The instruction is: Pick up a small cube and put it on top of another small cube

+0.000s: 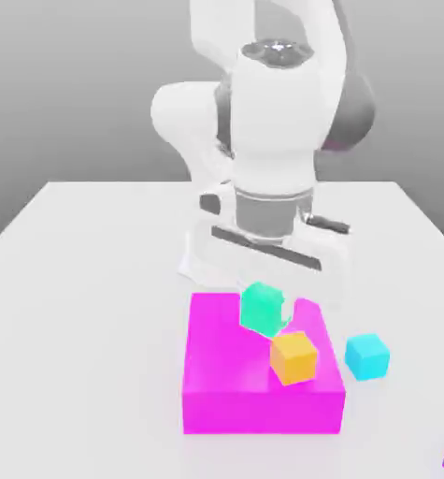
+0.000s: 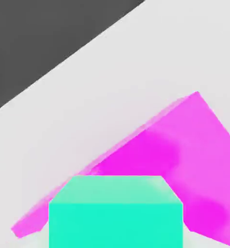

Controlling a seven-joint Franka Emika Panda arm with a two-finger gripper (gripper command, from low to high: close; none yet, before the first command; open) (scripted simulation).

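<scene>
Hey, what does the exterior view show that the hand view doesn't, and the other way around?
Exterior view: the white arm, the orange cube on the magenta block, and the blue cube on the table at that view's right. Hand view: a close look at the green cube from the hand, with dark background beyond the table edge. Both: the green cube, the magenta block and the table.

No readable text, labels, numbers or signs anywhere.
</scene>
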